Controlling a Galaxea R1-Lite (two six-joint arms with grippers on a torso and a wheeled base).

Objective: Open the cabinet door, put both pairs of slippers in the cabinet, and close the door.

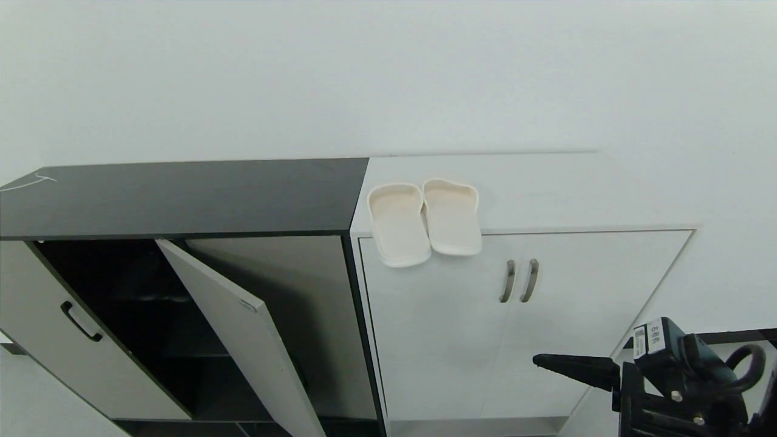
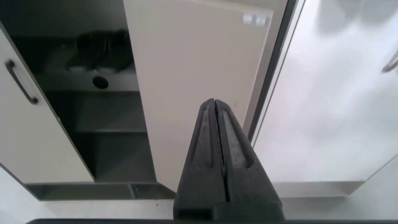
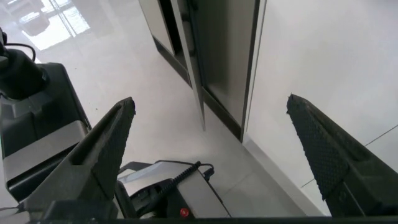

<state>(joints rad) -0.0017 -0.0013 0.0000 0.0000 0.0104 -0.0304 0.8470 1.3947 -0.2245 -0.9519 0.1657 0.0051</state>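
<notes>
**A:** How do the fingers of the left gripper stand?

**B:** Pressed together along their whole length, pad against pad, holding nothing and touching nothing. They point at the open door of the black-topped cabinet, which butts against the white cabinet on that cabinet's left.

**A:** And the right gripper?

**B:** Its fingers are spread wide and empty. It hangs low in front of the white cabinet's right-hand door, near the bottom corner. Pale floor shows between the fingers.

**A:** Where are the cream slippers?

**B:** Side by side and touching, on top of the white cabinet at its left end. One end of each overhangs the front edge above the left-hand door.

**A:** What is inside the cabinets?

**B:** The white cabinet's two doors are shut, their handles side by side at the middle. On the black-topped cabinet the open door is swung out toward the robot. It stands between a shut door with a black handle and a shut grey panel nearer the white cabinet. Behind it are dark shelves. On the upper one sits a dark shape that looks like a pair of slippers, though I cannot tell for certain.
</notes>
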